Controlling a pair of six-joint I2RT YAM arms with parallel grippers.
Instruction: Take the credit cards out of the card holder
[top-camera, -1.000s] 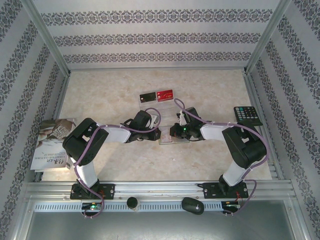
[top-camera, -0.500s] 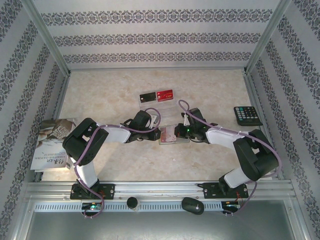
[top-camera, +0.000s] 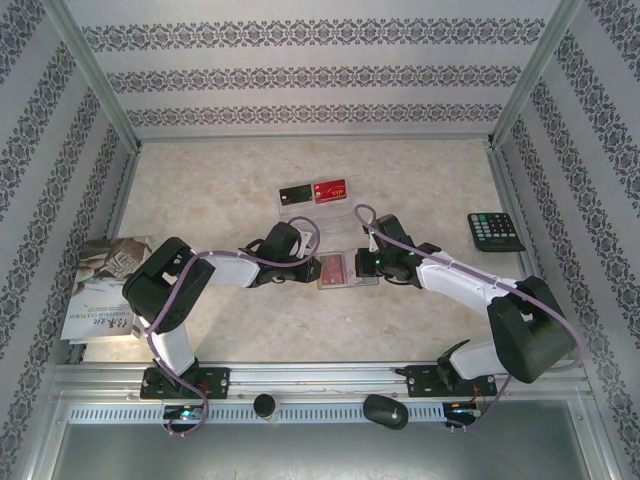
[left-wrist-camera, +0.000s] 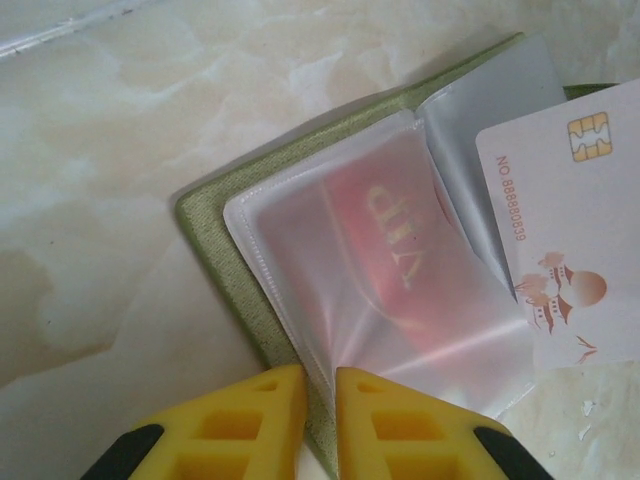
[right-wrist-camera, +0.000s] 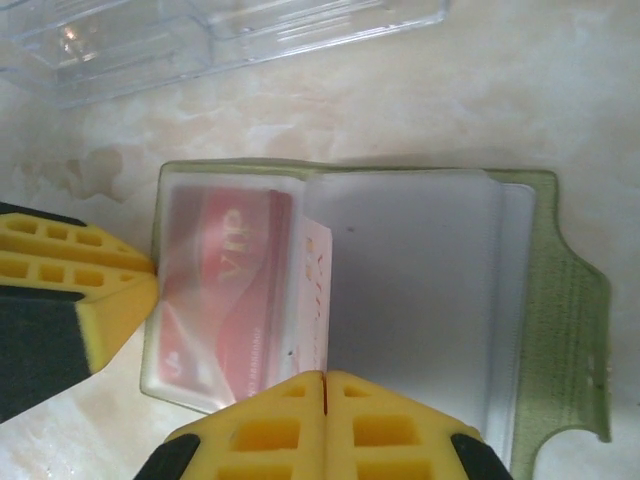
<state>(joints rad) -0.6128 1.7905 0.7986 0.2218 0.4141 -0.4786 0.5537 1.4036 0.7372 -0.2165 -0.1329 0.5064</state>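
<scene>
Left wrist: white card (left-wrist-camera: 570, 250) face, left claw (left-wrist-camera: 312, 420) nipping card holder (left-wrist-camera: 215, 240); right wrist: right claw (right-wrist-camera: 325, 420) pinching it.

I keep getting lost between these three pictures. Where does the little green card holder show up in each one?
Top external: card holder near the picture's centre.
Left wrist: card holder lies diagonally across the middle, green corner at left.
Right wrist: card holder is opened flat, from left of centre to right.
Shared landmark: the red VIP card in its clear pocket.
</scene>
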